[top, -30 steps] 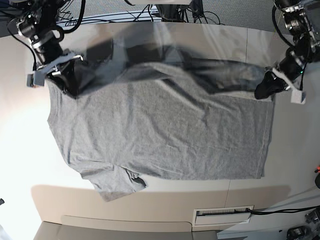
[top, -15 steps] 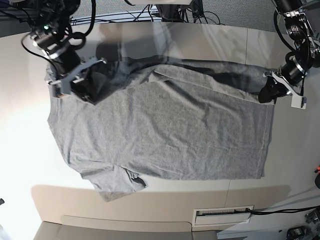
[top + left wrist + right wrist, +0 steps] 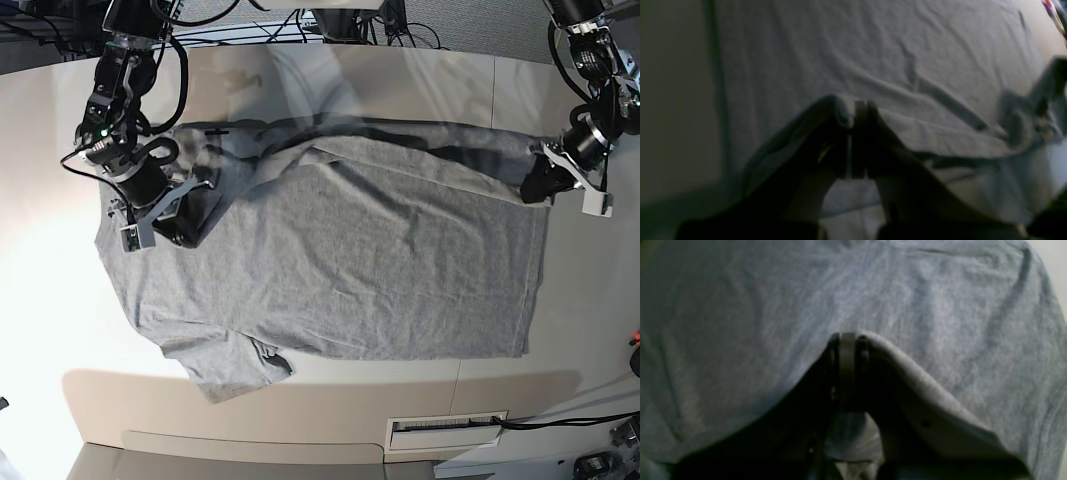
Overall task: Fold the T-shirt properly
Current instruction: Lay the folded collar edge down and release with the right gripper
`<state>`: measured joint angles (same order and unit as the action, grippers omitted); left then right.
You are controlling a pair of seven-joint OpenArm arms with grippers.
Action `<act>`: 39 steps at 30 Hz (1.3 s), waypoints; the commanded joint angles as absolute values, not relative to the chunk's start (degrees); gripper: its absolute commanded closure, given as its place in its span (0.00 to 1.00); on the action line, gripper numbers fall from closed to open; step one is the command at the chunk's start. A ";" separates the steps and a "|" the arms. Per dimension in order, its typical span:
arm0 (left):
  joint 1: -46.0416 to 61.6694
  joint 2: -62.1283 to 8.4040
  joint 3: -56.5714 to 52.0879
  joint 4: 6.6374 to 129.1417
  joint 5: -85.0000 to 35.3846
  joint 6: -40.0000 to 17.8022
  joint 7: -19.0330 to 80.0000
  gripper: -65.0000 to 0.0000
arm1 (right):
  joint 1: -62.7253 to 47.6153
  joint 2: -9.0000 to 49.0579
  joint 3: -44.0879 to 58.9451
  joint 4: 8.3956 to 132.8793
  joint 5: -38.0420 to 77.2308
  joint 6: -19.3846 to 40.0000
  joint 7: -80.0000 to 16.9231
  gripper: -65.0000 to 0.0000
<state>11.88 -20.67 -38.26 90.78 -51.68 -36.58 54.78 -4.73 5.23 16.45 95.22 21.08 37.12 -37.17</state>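
The heather-grey T-shirt (image 3: 340, 270) lies spread on the pale table (image 3: 50, 310), plain side up, with no lettering in view. Its far edge is lifted and blurred between the two grippers. My right gripper (image 3: 178, 226), on the base view's left, is shut on a fold of the shirt near its left end; the right wrist view shows the closed fingertips (image 3: 847, 340) wrapped in cloth (image 3: 773, 306). My left gripper (image 3: 535, 186), on the base view's right, is shut on the shirt's far right corner; the left wrist view shows it (image 3: 856, 111) pinching fabric (image 3: 873, 50).
One sleeve (image 3: 235, 365) sticks out toward the table's front left. Cables and arm bases (image 3: 340, 25) crowd the back edge. A white slotted panel (image 3: 445, 432) sits below the table's front edge at the right.
My right gripper has moved toward the front and onto the shirt, carrying its pinched fold with it. The lifted far edge has dropped lower. My left gripper has barely moved.
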 commanded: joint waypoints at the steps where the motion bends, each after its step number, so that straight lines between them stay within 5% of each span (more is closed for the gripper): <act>1: 11.57 -21.74 -38.54 91.61 -52.36 -36.53 52.77 1.00 | -3.95 5.72 16.56 96.03 22.39 36.10 -34.46 1.00; 11: 11.44 -21.74 -38.52 91.61 -48.93 -35.79 50.94 1.00 | -3.97 5.69 16.56 96.03 16.53 28.45 -31.66 1.00; 32: 9.52 -21.76 -38.52 91.61 -48.36 -35.99 46.63 1.00 | -4.01 5.39 16.56 95.98 16.62 28.47 -32.29 1.00; 34: 9.52 -21.76 -38.52 91.61 -47.97 -35.83 46.63 0.79 | -3.97 5.41 16.56 95.98 16.58 28.51 -34.46 1.00; 35: 9.52 -21.76 -38.52 91.61 -47.48 -35.83 46.44 0.66 | -4.03 5.39 16.56 95.92 16.38 28.53 -34.83 0.91; 37: 9.52 -21.76 -38.52 91.61 -47.48 -35.79 45.91 0.48 | -4.29 5.39 16.56 95.88 16.38 28.32 -34.96 0.57; 39: 9.52 -21.76 -38.52 91.61 -47.51 -35.79 45.80 0.45 | -4.45 5.37 16.56 95.88 16.43 25.67 -33.74 0.43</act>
<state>9.98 -20.67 -38.26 90.78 -46.50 -35.62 47.42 -5.15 4.89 16.43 95.09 15.79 25.65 -35.62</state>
